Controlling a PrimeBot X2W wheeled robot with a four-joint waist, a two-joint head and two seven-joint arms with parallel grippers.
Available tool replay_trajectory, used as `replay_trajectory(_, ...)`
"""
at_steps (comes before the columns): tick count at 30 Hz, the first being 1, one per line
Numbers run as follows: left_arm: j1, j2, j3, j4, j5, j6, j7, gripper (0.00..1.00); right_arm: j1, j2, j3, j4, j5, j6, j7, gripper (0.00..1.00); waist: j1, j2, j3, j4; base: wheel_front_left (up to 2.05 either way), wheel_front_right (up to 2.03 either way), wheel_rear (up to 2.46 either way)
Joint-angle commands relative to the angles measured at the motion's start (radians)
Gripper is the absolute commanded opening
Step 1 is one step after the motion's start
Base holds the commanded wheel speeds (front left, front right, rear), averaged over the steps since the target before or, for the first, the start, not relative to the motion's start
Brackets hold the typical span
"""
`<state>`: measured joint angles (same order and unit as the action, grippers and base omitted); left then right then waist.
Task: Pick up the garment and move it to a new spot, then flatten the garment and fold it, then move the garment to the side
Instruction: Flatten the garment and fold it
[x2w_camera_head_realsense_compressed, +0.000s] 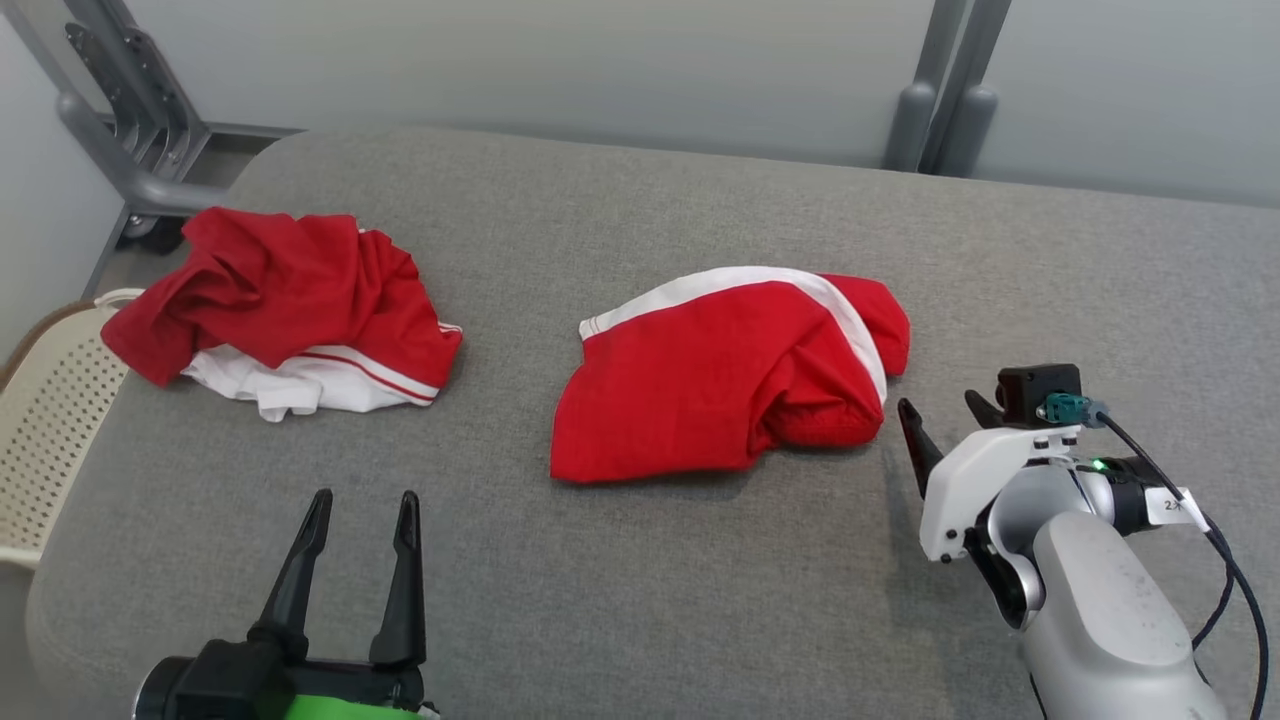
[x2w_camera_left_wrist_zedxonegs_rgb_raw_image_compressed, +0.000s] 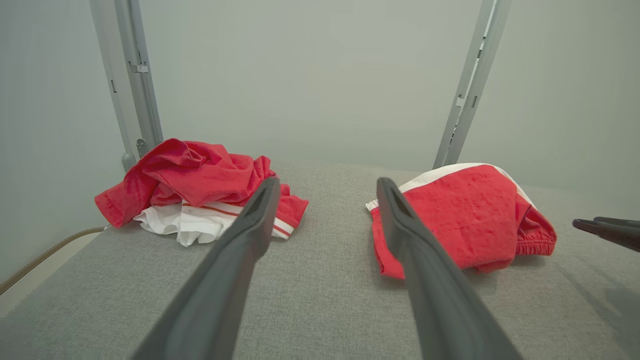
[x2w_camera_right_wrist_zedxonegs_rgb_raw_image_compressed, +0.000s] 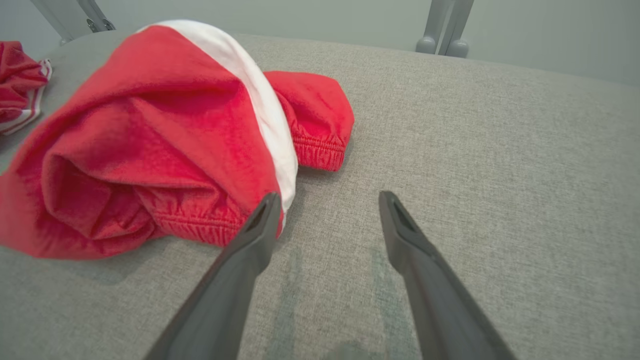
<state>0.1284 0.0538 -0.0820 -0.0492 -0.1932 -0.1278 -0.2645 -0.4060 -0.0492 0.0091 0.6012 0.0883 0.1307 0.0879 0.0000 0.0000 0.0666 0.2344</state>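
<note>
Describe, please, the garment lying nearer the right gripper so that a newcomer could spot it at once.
On the grey table top lie two red-and-white garments. The middle garment sits beside the right gripper. Unlike the crumpled heap at the left edge, it is smoother, with one broad white band.

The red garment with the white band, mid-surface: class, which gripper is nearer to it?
Right. The right gripper sits open just beside the right edge of the garment. The left gripper, open too, is farther off, in front of it and to its left.
</note>
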Motion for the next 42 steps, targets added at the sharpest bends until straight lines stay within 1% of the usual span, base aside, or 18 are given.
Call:
replay_trajectory(1, -0.023, -0.001, -0.003, 0.004, -0.008, -0.003, 0.000, 1.00, -0.028, -0.002, -0.006, 0.030, -0.010, 0.000, 0.001, 1.00, 0.0000, 0.0000, 0.053, 0.049, 0.00, 0.00, 0.00)
replay_trajectory(7, -0.046, -0.003, -0.011, 0.008, -0.023, -0.003, 0.000, 1.00, -0.075, -0.003, 0.006, 0.125, 0.001, 0.000, 0.006, 1.00, 0.0000, 0.0000, 0.090, 0.086, 0.00, 0.00, 0.00)
replay_trajectory(15, -0.057, -0.004, -0.016, 0.010, -0.039, -0.004, 0.000, 1.00, -0.102, -0.002, 0.037, 0.200, 0.037, 0.000, -0.006, 1.00, 0.0000, 0.0000, 0.101, 0.109, 0.00, 0.00, 0.00)
replay_trajectory(16, -0.056, -0.004, -0.015, 0.010, -0.041, -0.004, 0.000, 1.00, -0.106, -0.002, 0.040, 0.208, 0.040, 0.000, -0.008, 0.66, 0.0000, 0.0000, 0.101, 0.109, 0.00, 0.00, 0.00)
replay_trajectory(17, -0.055, -0.004, -0.015, 0.009, -0.042, -0.004, 0.000, 1.00, -0.108, -0.002, 0.042, 0.213, 0.042, 0.000, -0.010, 0.35, 0.0000, 0.0000, 0.101, 0.110, 0.00, 0.00, 0.00)
replay_trajectory(18, -0.054, -0.004, -0.014, 0.009, -0.042, -0.004, 0.000, 1.00, -0.112, -0.002, 0.041, 0.218, 0.039, 0.000, -0.016, 0.00, 0.0000, 0.0000, 0.100, 0.109, 0.00, 0.00, 0.00)
replay_trajectory(24, -0.043, -0.003, -0.012, 0.006, -0.041, 0.000, 0.000, 1.00, -0.108, -0.044, 0.026, 0.203, -0.031, -0.001, -0.061, 0.00, 0.0000, 0.0000, 0.084, 0.102, 0.00, 0.00, 0.00)
replay_trajectory(27, -0.031, -0.003, -0.011, 0.010, -0.036, 0.002, 0.000, 1.00, -0.082, -0.080, 0.020, 0.152, -0.118, -0.001, -0.098, 0.00, 0.0000, 0.0000, 0.064, 0.095, 0.00, 0.00, 0.00)
replay_trajectory(31, -0.015, -0.003, -0.005, 0.011, -0.031, 0.004, 0.000, 1.00, -0.023, -0.139, 0.020, 0.036, -0.225, -0.001, -0.113, 0.00, 0.0000, 0.0000, 0.038, 0.076, 0.00, 0.00, 0.00)
replay_trajectory(33, -0.009, -0.003, 0.000, 0.011, -0.031, 0.005, 0.000, 1.00, 0.015, -0.173, 0.037, -0.030, -0.267, -0.001, -0.098, 0.00, 0.0000, 0.0000, 0.029, 0.063, 0.00, 0.00, 0.00)
replay_trajectory(36, 0.002, -0.003, 0.004, 0.010, -0.030, 0.004, 0.000, 1.00, 0.075, -0.228, 0.054, -0.124, -0.297, -0.001, -0.060, 0.00, 0.0000, 0.0000, 0.017, 0.043, 0.00, 0.00, 0.00)
replay_trajectory(39, 0.006, -0.003, 0.005, 0.009, -0.031, 0.005, 0.000, 1.00, 0.137, -0.278, 0.066, -0.199, -0.294, -0.001, -0.005, 0.00, 0.0000, 0.0000, 0.008, 0.024, 0.00, 0.00, 0.00)
replay_trajectory(42, 0.004, -0.003, 0.001, 0.013, -0.027, 0.004, 0.000, 1.00, 0.188, -0.318, 0.073, -0.243, -0.269, -0.001, 0.045, 0.00, 0.0000, 0.0000, 0.005, 0.011, 0.00, 0.00, 0.00)
